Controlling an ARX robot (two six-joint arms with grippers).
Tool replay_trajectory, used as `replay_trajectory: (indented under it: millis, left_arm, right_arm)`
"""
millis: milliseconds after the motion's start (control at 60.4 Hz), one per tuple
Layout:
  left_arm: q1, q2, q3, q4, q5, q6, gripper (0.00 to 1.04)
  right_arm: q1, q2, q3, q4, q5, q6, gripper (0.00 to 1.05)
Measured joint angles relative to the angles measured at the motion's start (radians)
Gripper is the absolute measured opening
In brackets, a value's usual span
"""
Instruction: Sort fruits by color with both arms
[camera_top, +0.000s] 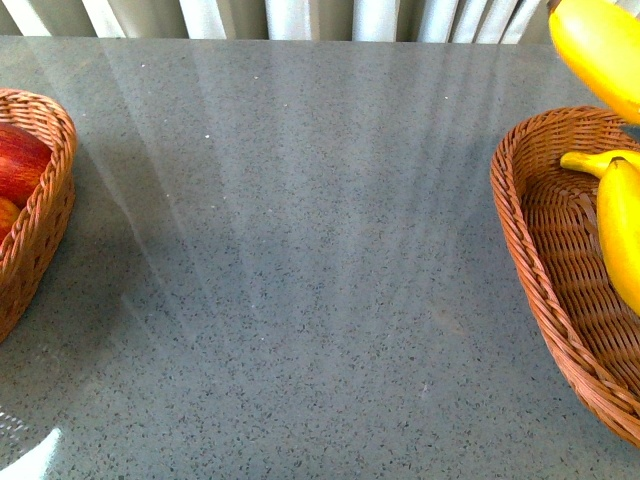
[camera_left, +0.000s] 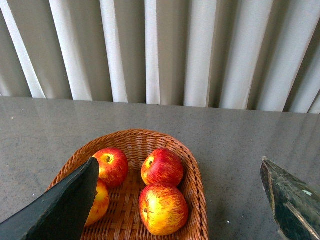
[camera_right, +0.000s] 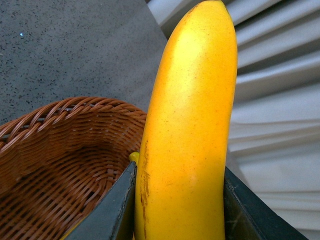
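1. Left wicker basket (camera_top: 45, 215) at the table's (camera_top: 300, 260) left edge holds red-yellow apples (camera_left: 162, 166); the left wrist view shows four.
2. Left gripper (camera_left: 180, 200) hangs above that basket, fingers (camera_left: 65, 205) spread wide, nothing between them.
3. Right wicker basket (camera_top: 540, 260) holds bananas (camera_top: 620, 225).
4. Right gripper (camera_right: 177, 210) is clamped on a yellow banana (camera_right: 192, 125), lifted above the right basket.

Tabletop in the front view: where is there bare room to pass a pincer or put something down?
The grey table is bare across its whole middle, between the left basket of apples and the right basket. The right basket's near half shows bare weave; bananas crowd its far end, under the held banana.
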Motion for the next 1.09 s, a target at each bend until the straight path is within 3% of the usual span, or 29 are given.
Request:
replay_trajectory:
  millis: [314, 563, 910, 1092]
  left_arm:
    - [0.000, 0.000, 0.000, 0.000, 0.000, 0.000, 0.96]
    - [0.000, 0.000, 0.000, 0.000, 0.000, 0.000, 0.96]
    - [0.000, 0.000, 0.000, 0.000, 0.000, 0.000, 0.96]
    - [0.000, 0.000, 0.000, 0.000, 0.000, 0.000, 0.96]
  right_arm:
    - [-0.001, -0.089, -0.032, -0.154, -0.051, 0.023, 0.35]
    - [-0.061, -0.109, -0.032, -0.246, -0.042, 0.046, 0.36]
    - [-0.135, -0.121, -0.029, -0.274, -0.029, 0.085, 0.95]
    - [-0.135, -0.191, -0.007, -0.322, -0.053, 0.204, 0.96]
